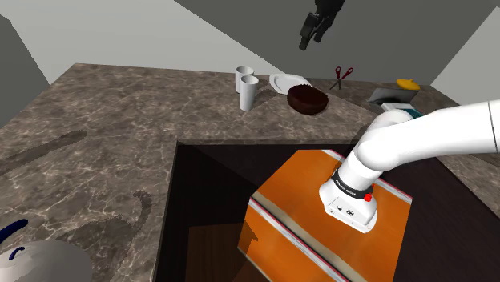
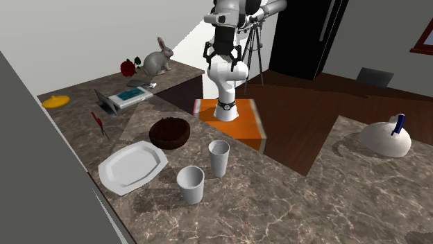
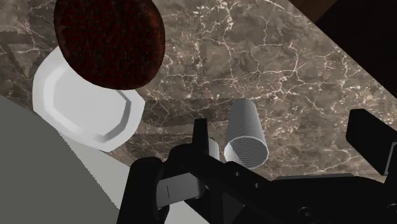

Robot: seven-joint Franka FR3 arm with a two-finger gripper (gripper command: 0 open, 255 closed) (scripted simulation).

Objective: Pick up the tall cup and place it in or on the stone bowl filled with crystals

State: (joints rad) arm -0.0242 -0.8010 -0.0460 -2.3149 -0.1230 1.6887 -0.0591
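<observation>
Two pale grey cups stand on the marble counter (image 1: 120, 112). The tall cup (image 1: 249, 93) (image 2: 218, 157) is the narrower one, on the side nearer the arm; the shorter, wider cup (image 1: 243, 74) (image 2: 190, 184) stands right behind it toward the wall. A dark reddish-brown bowl (image 1: 308, 98) (image 2: 170, 132) (image 3: 108, 41) sits beside a white plate (image 1: 286, 82) (image 2: 132, 166) (image 3: 86, 108). My gripper (image 1: 311, 36) (image 2: 225, 61) (image 3: 284, 140) hangs high above the counter, open, holding nothing. In the wrist view a ribbed cup (image 3: 247, 137), seemingly the tall one, stands far below, close to one finger (image 3: 200, 137).
Red scissors (image 1: 343, 76) (image 2: 99, 123), a yellow lid-like thing (image 1: 408, 82) (image 2: 55, 101) and a flat box (image 1: 393, 98) (image 2: 128, 96) lie beyond the bowl. A rabbit figure (image 2: 158, 59) and a white domed object (image 2: 385, 136) stand further off. The orange stand (image 1: 320, 200) sits in the counter's gap.
</observation>
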